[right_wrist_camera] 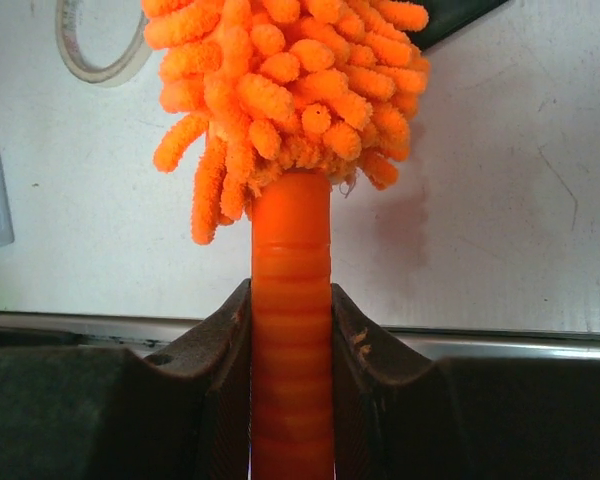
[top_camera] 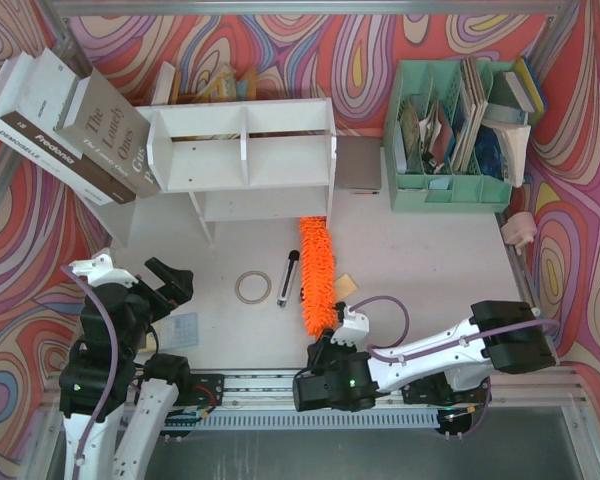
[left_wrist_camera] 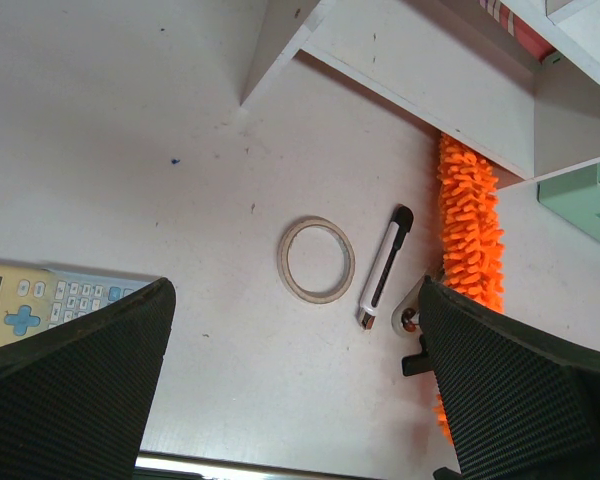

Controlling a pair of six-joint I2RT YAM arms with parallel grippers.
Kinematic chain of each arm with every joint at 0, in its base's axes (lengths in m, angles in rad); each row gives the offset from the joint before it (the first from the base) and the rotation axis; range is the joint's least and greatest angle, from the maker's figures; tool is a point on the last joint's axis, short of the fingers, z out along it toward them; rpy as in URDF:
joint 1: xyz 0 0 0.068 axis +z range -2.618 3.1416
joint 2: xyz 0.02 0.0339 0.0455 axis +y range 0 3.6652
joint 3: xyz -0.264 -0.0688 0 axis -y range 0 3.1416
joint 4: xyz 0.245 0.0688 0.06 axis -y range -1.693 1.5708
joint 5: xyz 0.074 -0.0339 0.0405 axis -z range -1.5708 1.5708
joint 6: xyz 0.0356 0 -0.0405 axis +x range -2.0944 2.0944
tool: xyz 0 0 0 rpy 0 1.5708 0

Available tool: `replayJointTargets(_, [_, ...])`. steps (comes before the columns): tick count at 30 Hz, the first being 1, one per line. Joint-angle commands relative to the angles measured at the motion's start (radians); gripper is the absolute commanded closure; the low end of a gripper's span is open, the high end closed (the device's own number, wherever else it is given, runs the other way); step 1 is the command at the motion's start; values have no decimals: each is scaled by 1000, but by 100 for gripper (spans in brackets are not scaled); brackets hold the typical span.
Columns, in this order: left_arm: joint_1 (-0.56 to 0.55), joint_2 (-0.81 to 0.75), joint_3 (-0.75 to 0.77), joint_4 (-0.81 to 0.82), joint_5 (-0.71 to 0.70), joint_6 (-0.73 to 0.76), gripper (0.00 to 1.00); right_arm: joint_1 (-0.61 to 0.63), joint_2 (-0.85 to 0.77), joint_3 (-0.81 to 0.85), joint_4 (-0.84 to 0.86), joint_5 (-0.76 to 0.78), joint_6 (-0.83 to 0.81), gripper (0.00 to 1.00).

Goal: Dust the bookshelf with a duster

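Clutter lies just left of the fluffy orange microfibre duster (top_camera: 317,275): a black-and-white pen (top_camera: 288,279) and a pale tape ring (top_camera: 251,287) on the white counter (top_camera: 430,260). The right jaws clamp its ribbed orange handle (right_wrist_camera: 291,300); the left jaws gape empty.

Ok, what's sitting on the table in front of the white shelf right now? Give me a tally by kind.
Orange duster, handle in the right pincer: 1
Tape ring: 1
Black-and-white pen-like stick: 1
Calculator: 1
Small tan scrap beside the duster: 1
Total: 5
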Motion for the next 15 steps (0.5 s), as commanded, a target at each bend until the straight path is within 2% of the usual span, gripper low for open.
replayJointTargets(1, [5,0,-15,14,5,12,2,0,-20,89,-111,90,-20,100])
replayJointTargets(6, [5,5,-14,14,6,12,2,47,13,196,-262,186,51,100])
replayJointTargets(10, [5,7,-14,16,8,13,2,47,51,163,-303,124,160,100])
replayJointTargets(12, [5,6,-14,16,8,13,2,42,56,117,-251,60,157,100])
replayJointTargets(15, [5,5,-15,17,8,12,2,11,25,46,-94,-6,60,100])
